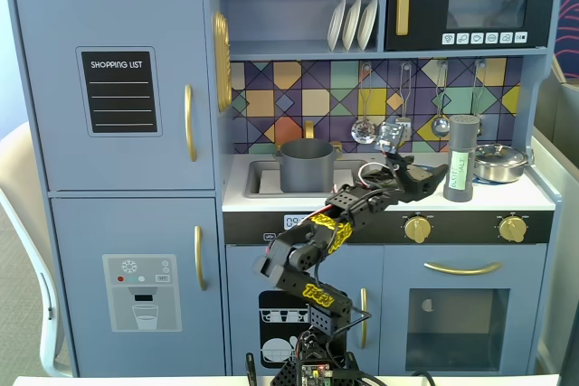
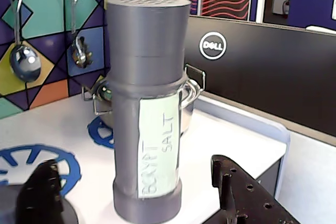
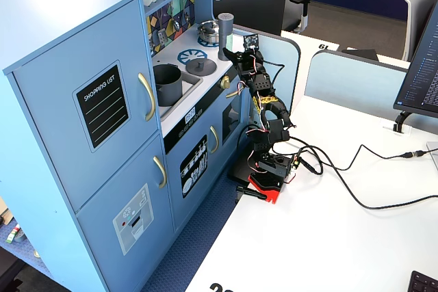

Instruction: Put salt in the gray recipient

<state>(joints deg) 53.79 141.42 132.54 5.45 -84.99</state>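
The salt shaker [image 2: 148,108], a tall gray cylinder with a pale green label reading SALT, stands upright on the toy stove top. It also shows in both fixed views [image 1: 462,158] [image 3: 225,27]. My gripper [image 2: 134,163] is open, with one finger [image 2: 44,190] to the shaker's left and the other finger [image 2: 236,192] to its right, touching neither. In a fixed view the gripper [image 1: 438,174] sits just left of the shaker's lower half. The dark-gray pot [image 1: 306,164] [image 3: 168,83] stands in the sink, well to the left.
A shiny silver pan [image 1: 499,162] [image 2: 189,90] stands right behind the shaker. A flat gray lid with a knob [image 3: 201,66] lies on the counter between sink and stove. Ladles [image 2: 23,61] hang on the tiled back wall. A Dell monitor [image 2: 262,77] stands beyond the counter edge.
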